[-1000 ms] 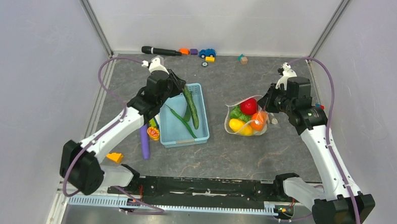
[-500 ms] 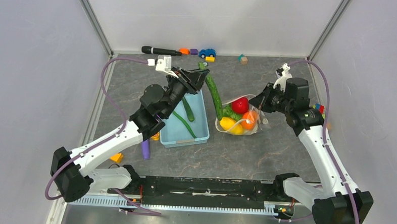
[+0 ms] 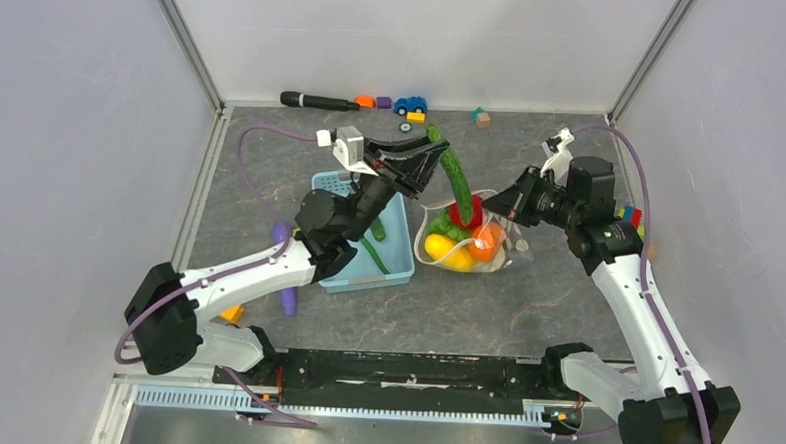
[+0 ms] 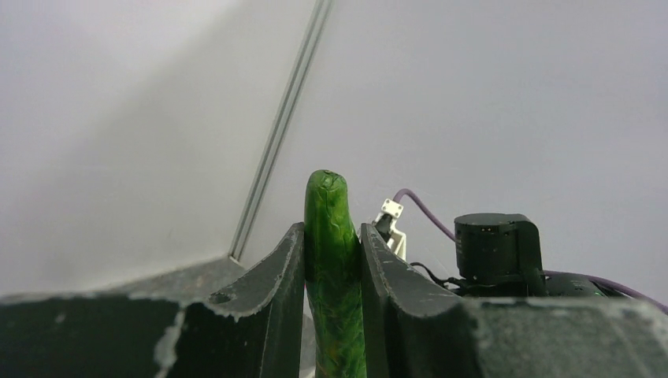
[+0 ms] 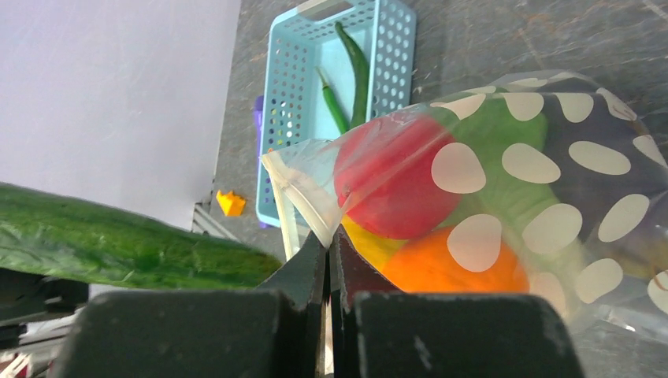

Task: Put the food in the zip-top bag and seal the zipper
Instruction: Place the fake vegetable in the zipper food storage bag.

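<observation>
as i scan from the left edge, a small orange wedge (image 3: 227, 313) lies on the grey tabletop (image 3: 465, 315) near my left arm's base. a long purple rod (image 3: 286, 299) lies just beside the light-blue lattice basket (image 3: 395, 265), and two slim green pods (image 3: 374, 243) lie inside that basket. my left gripper (image 3: 434, 154) is up over the basket's far right corner, jaws narrow and clamped on a long green plastic cucumber (image 3: 457, 185). wrist view shows both fingers (image 4: 285, 276) pressed on its sides, tip sticking out past them. the cucumber slants down to the right. its lower end is at the mouth of the clear white-dotted plastic zip-top bag (image 3: 503, 257), next to the red round piece (image 3: 475, 210); can't tell if that end is inside. the bag sits on the table just right of the basket, holding the red piece, a yellow piece (image 3: 438, 247), an orange piece (image 3: 483, 244) and green leafy lettuce (image 3: 451, 226). the thin white zipper (image 5: 285, 201) strip runs along the open mouth, not sealed. my right gripper (image 3: 510, 200) is fully closed, pinching the bag's mouth edge on its right side.
</observation>
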Motion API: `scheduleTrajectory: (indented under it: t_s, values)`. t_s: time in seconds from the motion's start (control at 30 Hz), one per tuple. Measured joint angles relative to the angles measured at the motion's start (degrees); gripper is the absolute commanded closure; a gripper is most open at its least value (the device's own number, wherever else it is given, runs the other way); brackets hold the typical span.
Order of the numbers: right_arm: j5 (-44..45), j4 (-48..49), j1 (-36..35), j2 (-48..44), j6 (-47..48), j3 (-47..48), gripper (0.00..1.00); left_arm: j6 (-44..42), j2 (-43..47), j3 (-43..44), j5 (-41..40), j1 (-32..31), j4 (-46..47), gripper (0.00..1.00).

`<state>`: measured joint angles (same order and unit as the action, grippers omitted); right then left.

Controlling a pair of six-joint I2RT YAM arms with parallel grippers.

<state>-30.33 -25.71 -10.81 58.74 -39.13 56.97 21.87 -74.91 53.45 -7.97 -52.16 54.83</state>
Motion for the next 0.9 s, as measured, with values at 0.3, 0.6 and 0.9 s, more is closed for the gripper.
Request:
scheduleTrajectory:
  t_s: [0.3,0.6,0.9]
  values:
    - [-5.92,1.07,0.00,-0.44,-4.81,-0.76,1.00,-1.77,-6.69,-2.14,3.61,-0.44,14.43,0.98]
    - [-7.04,5.62,0.02,-2.43,-11.91,-3.37,1.00,-1.73,-9.84,-7.87,1.79,-1.75,26.08,0.98]
    - [-6.95,9.86,0.07,-4.07,-16.63,-5.22,1.00,-2.51,-11.50,-10.78,-5.55,-5.57,30.69,0.98]
